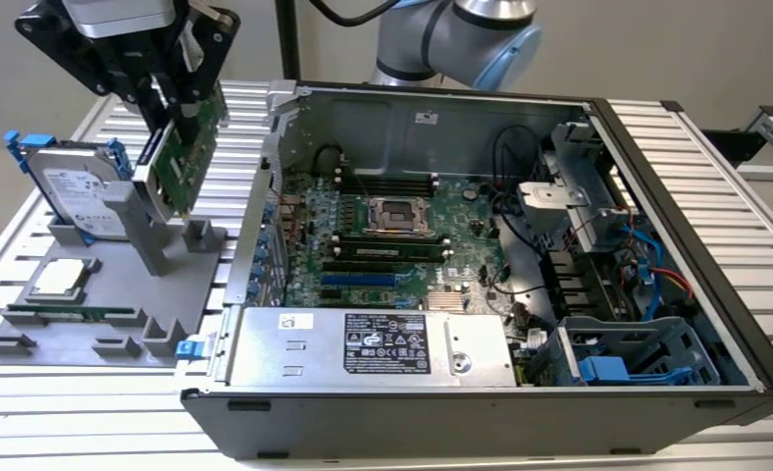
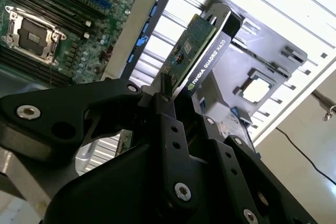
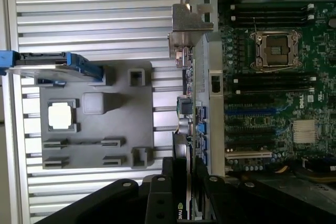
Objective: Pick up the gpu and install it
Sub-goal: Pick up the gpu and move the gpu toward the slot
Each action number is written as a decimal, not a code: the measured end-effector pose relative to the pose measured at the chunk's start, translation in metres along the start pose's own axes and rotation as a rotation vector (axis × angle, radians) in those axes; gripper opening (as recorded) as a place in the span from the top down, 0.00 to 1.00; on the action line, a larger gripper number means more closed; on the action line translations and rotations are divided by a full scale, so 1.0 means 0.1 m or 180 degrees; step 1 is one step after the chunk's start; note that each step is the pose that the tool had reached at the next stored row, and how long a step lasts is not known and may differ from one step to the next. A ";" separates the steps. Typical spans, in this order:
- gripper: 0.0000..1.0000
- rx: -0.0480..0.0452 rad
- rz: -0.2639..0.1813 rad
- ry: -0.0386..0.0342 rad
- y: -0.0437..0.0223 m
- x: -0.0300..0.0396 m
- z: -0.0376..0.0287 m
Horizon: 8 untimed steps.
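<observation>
The pick-up half of the job looks done, and the installing half has not begun. The hand (image 1: 175,98) is closed on the top edge of the gpu (image 1: 183,162), with its black fingers (image 2: 164,95) pressed against both faces of the card in the second wrist view, so the grip looks firm. The gpu hangs edge-down straight below the hand, over the grey holder (image 1: 151,294) it appears to have come out of. Its lower edge seems just clear of the holder's posts, though how clear I cannot tell. The hard drive (image 1: 79,191) stands upright in the holder just beside the hand, on the side away from the computer. The open computer case (image 1: 681,235) lies on the slatted tabletop (image 1: 700,132) on the hand's other side, near but not under it. Inside, the motherboard (image 1: 400,191) is exposed and its long blue slot (image 1: 360,280) has nothing in it (a fair guess at where the card belongs). In the first wrist view the gpu (image 3: 198,103) is seen edge-on over the case's near wall, not over the board. Carrying it across, lining it up and seating it are all left.
</observation>
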<state>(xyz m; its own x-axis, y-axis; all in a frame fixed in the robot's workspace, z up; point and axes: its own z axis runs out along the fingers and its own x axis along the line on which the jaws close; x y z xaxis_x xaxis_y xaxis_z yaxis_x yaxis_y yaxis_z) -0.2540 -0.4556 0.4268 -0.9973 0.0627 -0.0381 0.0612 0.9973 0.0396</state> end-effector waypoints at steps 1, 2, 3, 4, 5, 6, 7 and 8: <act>1.00 0.0000 0.0000 0.0000 0.001 -0.012 0.000; 1.00 0.0000 0.0000 0.0000 0.002 -0.025 0.001; 1.00 0.0000 0.0000 0.0000 0.002 -0.039 0.002; 1.00 0.0000 0.0000 0.0000 0.003 -0.051 0.002; 1.00 0.0000 0.0000 0.0000 0.004 -0.064 0.003; 1.00 0.0000 0.0000 0.0000 0.005 -0.078 0.003; 1.00 0.0000 0.0000 0.0000 0.006 -0.091 0.003; 1.00 0.0000 0.0000 0.0000 0.007 -0.105 0.004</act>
<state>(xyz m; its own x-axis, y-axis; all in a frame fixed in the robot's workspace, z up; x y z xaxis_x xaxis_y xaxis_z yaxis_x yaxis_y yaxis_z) -0.2435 -0.4556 0.4268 -0.9973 0.0627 -0.0380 0.0612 0.9973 0.0396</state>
